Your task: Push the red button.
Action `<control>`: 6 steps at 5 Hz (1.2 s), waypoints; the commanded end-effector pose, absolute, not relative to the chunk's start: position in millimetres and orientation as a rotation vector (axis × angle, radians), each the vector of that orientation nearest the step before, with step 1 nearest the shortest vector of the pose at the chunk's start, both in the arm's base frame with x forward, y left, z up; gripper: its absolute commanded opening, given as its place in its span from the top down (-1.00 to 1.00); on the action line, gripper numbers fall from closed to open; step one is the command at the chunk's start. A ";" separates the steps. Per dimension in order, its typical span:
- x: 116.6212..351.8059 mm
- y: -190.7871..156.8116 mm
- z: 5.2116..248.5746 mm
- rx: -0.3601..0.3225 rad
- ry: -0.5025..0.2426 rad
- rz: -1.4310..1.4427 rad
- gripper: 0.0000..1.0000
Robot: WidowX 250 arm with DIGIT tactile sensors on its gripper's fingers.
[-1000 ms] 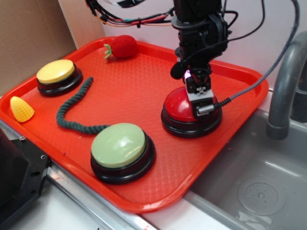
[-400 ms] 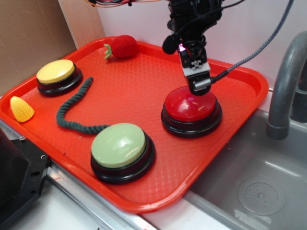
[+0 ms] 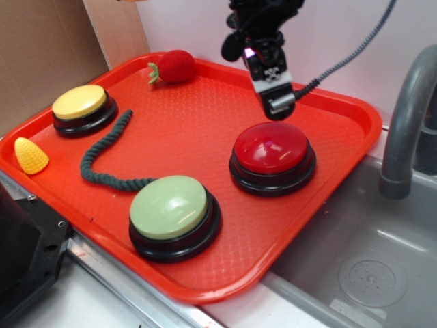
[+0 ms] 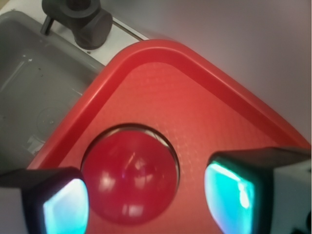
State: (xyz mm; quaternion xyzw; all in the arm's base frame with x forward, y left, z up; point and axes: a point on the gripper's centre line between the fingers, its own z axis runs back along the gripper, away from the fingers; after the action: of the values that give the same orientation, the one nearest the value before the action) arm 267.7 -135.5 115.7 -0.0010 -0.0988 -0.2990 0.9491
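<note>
One red button point(image 3: 272, 149), glossy dome on a black base, sits on the right part of the red tray point(image 3: 205, 123), near the edge beside the sink point(image 3: 362, 260). Nothing touches it. Gripper point(image 3: 272, 92) hangs above and slightly behind the dome, clear of it. Wrist view: button point(image 4: 129, 176) lies below, between the two fingers point(image 4: 234, 190), which stand well apart, pincer spread, holding nothing. Pale green button point(image 3: 172, 213) sits nearer the tray's front edge, left of the red one. Yellow button point(image 3: 82, 108) far left. Dark rope point(image 3: 102, 160) curves between yellow and green buttons. Plush strawberry point(image 3: 174, 66) at the back rim. Toy corn point(image 3: 30, 156) at the left rim. Grey faucet point(image 3: 406, 123) stands at right.
</note>
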 end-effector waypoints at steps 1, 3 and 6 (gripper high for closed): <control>257.4 -134.6 150.3 -0.025 -0.211 -0.527 -1.00; 245.0 -123.0 166.2 0.003 -0.163 -0.444 -1.00; 230.3 -114.5 180.8 -0.008 -0.160 -0.360 -1.00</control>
State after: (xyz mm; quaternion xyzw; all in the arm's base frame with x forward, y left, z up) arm 230.0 -109.9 164.6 0.0040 -0.0499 -0.1830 0.9818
